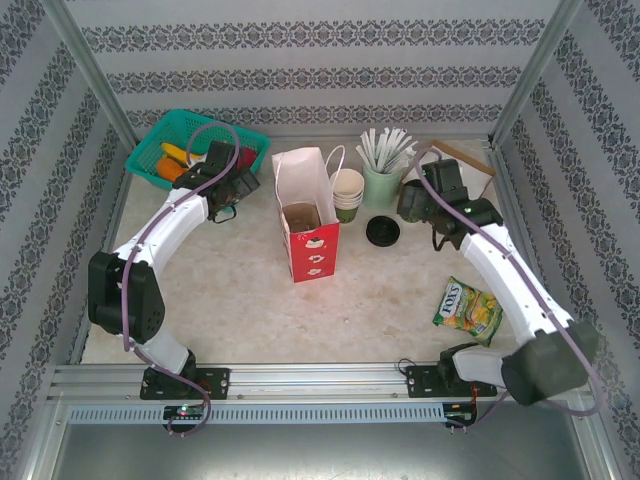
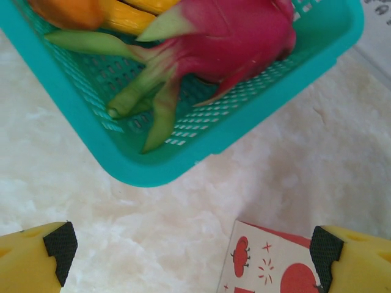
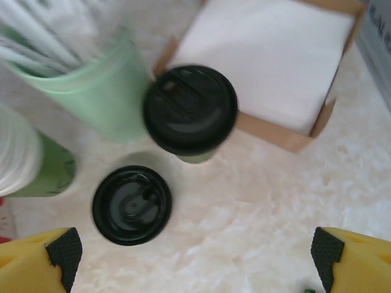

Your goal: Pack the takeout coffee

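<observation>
The takeout coffee (image 3: pixel 190 110), a small green cup under a black lid, stands upright on the table between the mint cup and the napkin box. It lies ahead of my right gripper (image 3: pixel 195 259), which hangs open and empty above the table. A loose black lid (image 3: pixel 131 204) (image 1: pixel 383 231) lies flat beside the cup. The red paper bag (image 1: pixel 305 235) stands open mid-table with a brown pulp carrier (image 1: pixel 300 216) inside. My left gripper (image 2: pixel 189 250) (image 1: pixel 238 190) is open and empty, between the teal basket and the bag's corner (image 2: pixel 275 262).
The teal basket (image 1: pixel 150 140) (image 2: pixel 73 116) at back left holds a dragon fruit (image 2: pixel 232 36) and other fruit. A stack of cups (image 1: pixel 347 190), a mint cup of straws (image 1: pixel 382 180) (image 3: pixel 91 91) and a napkin box (image 1: pixel 470 165) (image 3: pixel 269 55) crowd the back right. A snack packet (image 1: pixel 467 310) lies front right.
</observation>
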Controlling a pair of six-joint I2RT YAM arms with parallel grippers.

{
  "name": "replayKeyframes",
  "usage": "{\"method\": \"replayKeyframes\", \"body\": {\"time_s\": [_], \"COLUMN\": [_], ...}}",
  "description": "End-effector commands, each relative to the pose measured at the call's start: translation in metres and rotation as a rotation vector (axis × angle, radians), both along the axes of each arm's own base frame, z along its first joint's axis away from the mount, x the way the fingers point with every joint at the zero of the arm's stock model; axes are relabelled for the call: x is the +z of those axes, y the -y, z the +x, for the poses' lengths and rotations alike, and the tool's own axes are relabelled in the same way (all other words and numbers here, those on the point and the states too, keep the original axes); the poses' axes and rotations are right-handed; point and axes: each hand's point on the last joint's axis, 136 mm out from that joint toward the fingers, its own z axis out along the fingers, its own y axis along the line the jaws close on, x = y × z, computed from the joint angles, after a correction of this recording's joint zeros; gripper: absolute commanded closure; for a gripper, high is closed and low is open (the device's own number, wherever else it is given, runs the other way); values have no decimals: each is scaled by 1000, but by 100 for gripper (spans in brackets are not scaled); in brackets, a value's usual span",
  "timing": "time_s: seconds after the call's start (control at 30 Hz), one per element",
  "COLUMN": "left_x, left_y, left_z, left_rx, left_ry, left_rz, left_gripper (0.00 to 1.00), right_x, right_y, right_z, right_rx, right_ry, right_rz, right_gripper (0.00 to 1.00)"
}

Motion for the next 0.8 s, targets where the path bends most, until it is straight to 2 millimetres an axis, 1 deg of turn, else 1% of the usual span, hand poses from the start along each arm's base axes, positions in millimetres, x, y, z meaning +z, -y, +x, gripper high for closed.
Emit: {"method": "replayKeyframes", "body": {"time_s": [0.0,0.07,0.13,0.3,0.4,0.5,0.6,0.77], "left_x": [10,14,16,24,27,30,31,34], "left_y": [-12,-10,-10,-18,-20,-21,-23,-23], "left_z": [-11,-9,-10,-14,-16,-19,-21,-22], "left_rx": [57,29,30,46,46,49,49,37], "left_ry": [2,32,58,95,111,128,132,141], "left_rz": [46,42,37,65,72,74,83,91], "left_gripper": [0,0,0,0,0,0,0,0], "right_x": [-10,-21,-31,-52,-62,-68,-69,-72], "right_y": [-4,-7,-6,7,8,12,18,9], "right_z": [18,27,36,60,70,81,89,94], "right_rx": [83,171,217,229,272,302,313,392], "right_ry": [-2,-24,-50,-82,-101,-83,-58,-46], "right_rz": [120,144,147,153,174,163,170,224], "right_gripper": [2,2,2,2,2,2,2,2]}}
